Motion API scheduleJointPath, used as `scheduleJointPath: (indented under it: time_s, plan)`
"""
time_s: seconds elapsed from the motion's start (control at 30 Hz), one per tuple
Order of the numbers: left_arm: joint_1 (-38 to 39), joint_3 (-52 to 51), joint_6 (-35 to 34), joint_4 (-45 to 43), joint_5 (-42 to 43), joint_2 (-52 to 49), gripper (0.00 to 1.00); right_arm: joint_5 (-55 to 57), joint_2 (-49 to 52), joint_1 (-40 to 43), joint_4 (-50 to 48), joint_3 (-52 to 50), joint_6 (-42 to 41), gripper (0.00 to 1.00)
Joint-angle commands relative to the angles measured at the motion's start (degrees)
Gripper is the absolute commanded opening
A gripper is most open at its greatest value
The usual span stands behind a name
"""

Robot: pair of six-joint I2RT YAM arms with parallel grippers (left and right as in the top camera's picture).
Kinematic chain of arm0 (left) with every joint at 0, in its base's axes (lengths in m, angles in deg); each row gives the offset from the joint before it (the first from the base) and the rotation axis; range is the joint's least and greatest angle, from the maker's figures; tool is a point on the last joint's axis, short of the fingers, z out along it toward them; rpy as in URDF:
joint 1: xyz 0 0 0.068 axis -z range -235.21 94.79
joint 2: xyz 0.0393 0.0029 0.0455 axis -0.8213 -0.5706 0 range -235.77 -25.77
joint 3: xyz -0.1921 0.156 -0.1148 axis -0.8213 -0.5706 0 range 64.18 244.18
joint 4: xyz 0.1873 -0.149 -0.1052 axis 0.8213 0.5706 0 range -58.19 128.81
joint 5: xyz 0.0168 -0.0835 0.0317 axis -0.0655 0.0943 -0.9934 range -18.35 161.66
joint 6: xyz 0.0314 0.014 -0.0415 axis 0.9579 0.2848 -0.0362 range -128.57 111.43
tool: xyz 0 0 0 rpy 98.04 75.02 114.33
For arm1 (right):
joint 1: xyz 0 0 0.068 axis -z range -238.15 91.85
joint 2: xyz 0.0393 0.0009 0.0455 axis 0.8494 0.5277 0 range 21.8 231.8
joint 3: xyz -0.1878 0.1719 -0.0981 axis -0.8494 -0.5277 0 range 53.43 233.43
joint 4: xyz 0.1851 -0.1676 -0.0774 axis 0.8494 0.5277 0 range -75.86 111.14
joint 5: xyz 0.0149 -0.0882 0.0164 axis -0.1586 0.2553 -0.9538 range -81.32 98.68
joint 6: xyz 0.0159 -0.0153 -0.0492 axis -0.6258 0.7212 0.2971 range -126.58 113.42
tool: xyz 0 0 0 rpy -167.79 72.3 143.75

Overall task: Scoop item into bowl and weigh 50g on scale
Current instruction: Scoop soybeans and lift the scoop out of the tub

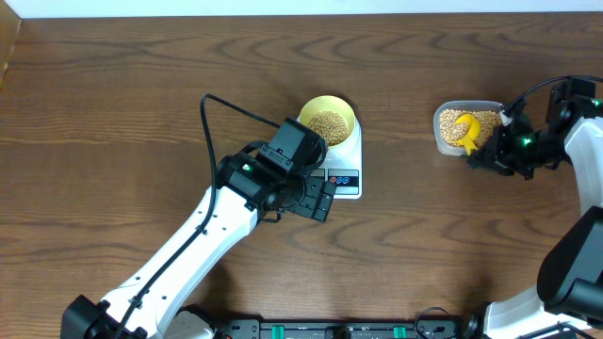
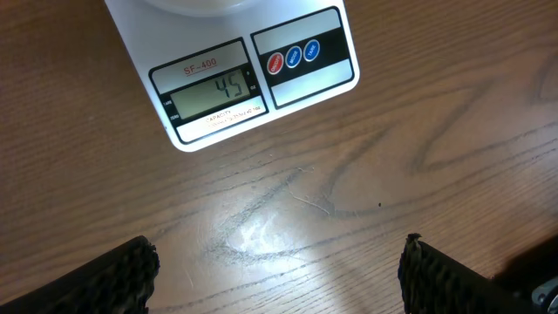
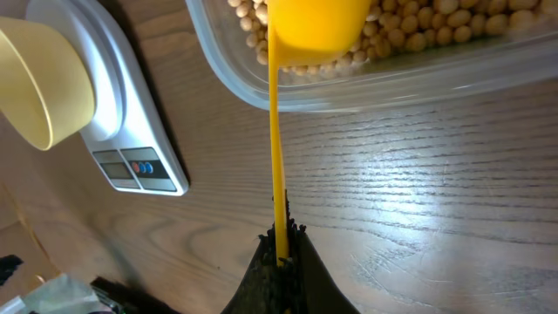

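Found right gripper (image 3: 281, 251) pinched tight on the end of the scoop (image 3: 316, 24) handle. Traced the thin handle straight from the jaws, over the near wall of the tub (image 3: 392, 83), to the yellow cup inside. Placed the cup on or just above the beans (image 3: 436, 22); cannot tell contact. Noted the tub wall between gripper and cup, so only the handle crosses the rim. Logged the tub on the right of the table (image 1: 113, 94), well apart from the scale (image 1: 347, 181). Recorded the right arm entering from the right edge, wrist turned left, gripper just beside the tub's right side.

Found left gripper (image 2: 279, 270) spread wide and empty, ribbed pads (image 2: 122, 279) at the two lower corners of the wrist view, bare wood between them. Placed it near the front of the scale, facing the display (image 2: 214, 90). Read 45 there. Noted red and blue buttons (image 2: 294, 55) to the display's right. Logged the bowl (image 1: 345, 106) on the scale platform, holding more beans, level well below the rim. Recorded the left arm running diagonally from the lower left, wrist overlapping the scale's front-left corner from above. Noted a black cable (image 1: 205, 113) arching over the table behind that wrist.
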Motion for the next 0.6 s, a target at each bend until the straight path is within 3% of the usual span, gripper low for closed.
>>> scheduleJointPath:
  time_s: [0.0, 0.57]
  plan:
    - [0.09, 0.11, 1.22, 0.0, -0.76, 0.83, 0.91, -2.64, 0.31, 1.73, 0.2, -0.28, 2.36, 0.01]
    - [0.09, 0.11, 1.2, 0.0, -0.76, 0.83, 0.91, -8.0, 0.26, 5.79, 2.43, -0.24, 6.58, 0.01]
